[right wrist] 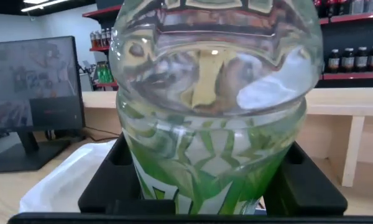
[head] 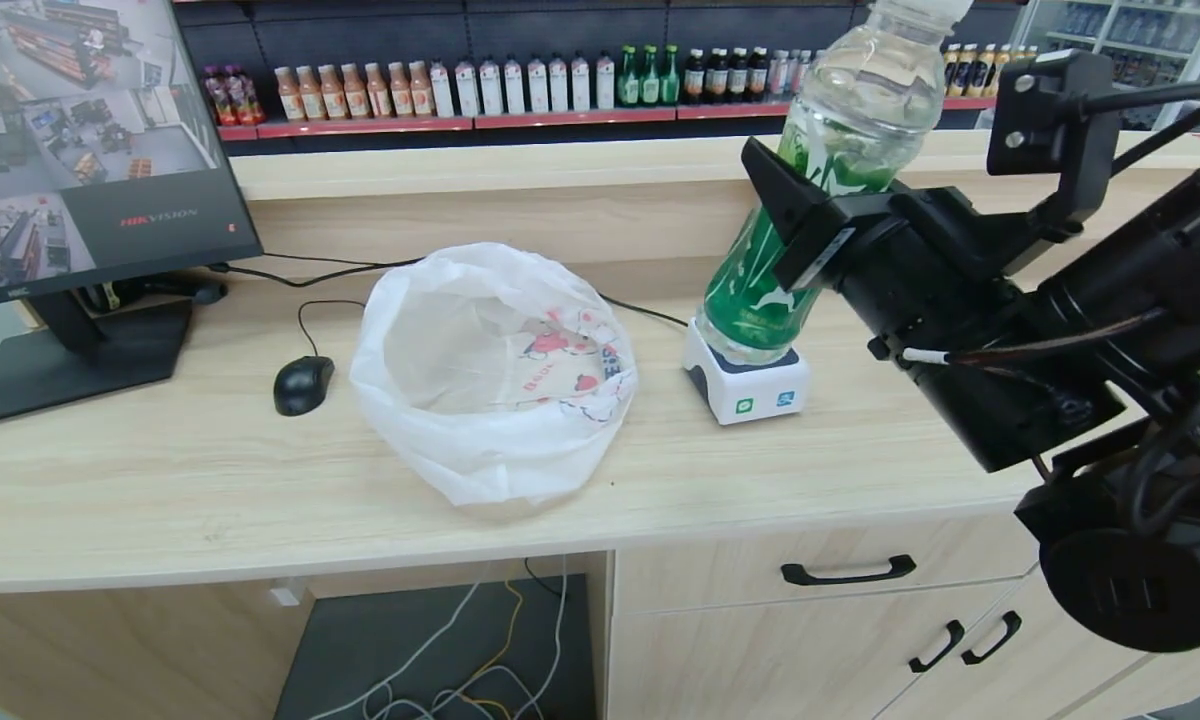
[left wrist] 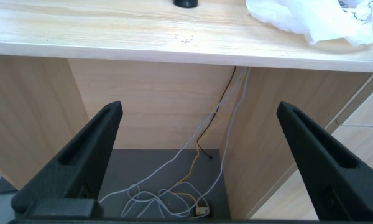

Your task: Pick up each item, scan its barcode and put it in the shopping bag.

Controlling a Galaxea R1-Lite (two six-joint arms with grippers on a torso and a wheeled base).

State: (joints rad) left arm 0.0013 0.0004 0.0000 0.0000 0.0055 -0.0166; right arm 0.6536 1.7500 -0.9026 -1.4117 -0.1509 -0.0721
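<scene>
Nearest me, my left pincer hangs below the bench's front edge with its jaws wide apart and nothing in them, over loose cables in the recess under the bench. Above, at the right half of the bench, my right pincer is clamped round the middle of the bottle, which tilts with its neck up and to the right and its base on or just over the scanner; I cannot tell whether they touch. So I judge the scan step is in hand for this item, with bagging to come. The next move calls for lifting the base off the scanner, carrying the bottle left, and lowering it into the bag, which sits just beside the scanner at mid bench with its mouth slumped open and facing up. The thin rim may fold in, so I should come down through the middle of the mouth. There is open bench between the bag and the front edge. Farther left lie the mouse and, at the far left corner, the monitor, both well apart from my path. Behind everything a raised ledge closes the far edge, so room to swing is sideways and upward.
</scene>
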